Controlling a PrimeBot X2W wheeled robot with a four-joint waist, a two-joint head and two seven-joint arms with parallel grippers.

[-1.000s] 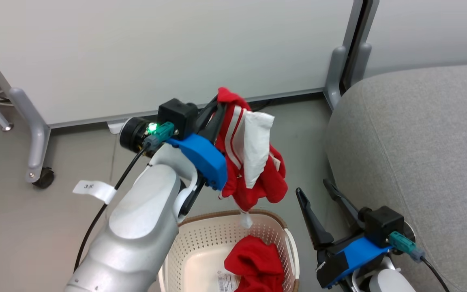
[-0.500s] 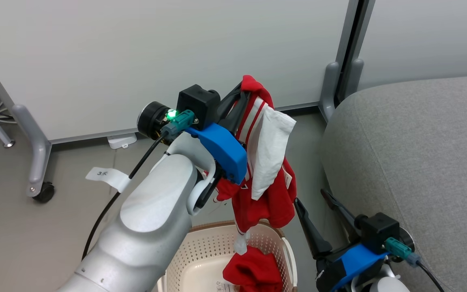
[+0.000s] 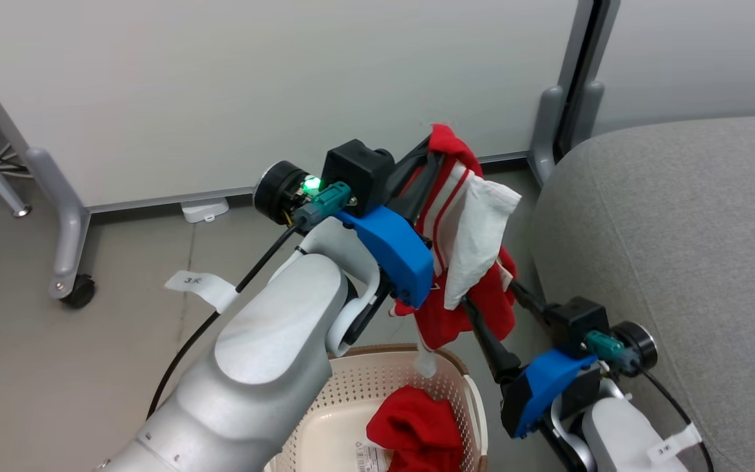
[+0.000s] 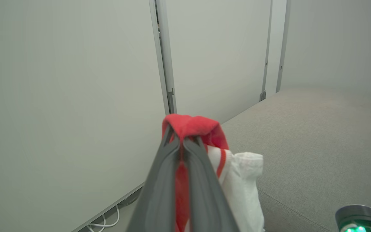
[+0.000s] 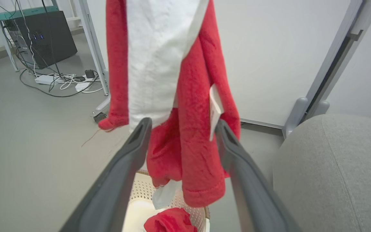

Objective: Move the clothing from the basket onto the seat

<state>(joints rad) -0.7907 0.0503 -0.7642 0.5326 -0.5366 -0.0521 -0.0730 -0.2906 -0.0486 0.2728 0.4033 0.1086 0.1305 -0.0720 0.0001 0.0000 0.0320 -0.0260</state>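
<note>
Left gripper (image 3: 427,160): pinching striped garment (image 3: 476,223).
Right gripper (image 5: 183,124): spread, flanking its hem.
Basket (image 3: 377,353): six o'clock, holds red garment (image 3: 417,426).

The red-and-white garment (image 3: 476,223) is carried by the left gripper (image 3: 426,154) nearer the seat (image 3: 679,229). The right gripper (image 5: 183,125) is now close, its spread fingers set either side of the hanging cloth.

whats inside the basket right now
A red garment and a paper label lie in the basket. Its left part is hidden behind the left arm, and whatever lies under the garment is covered.
</note>
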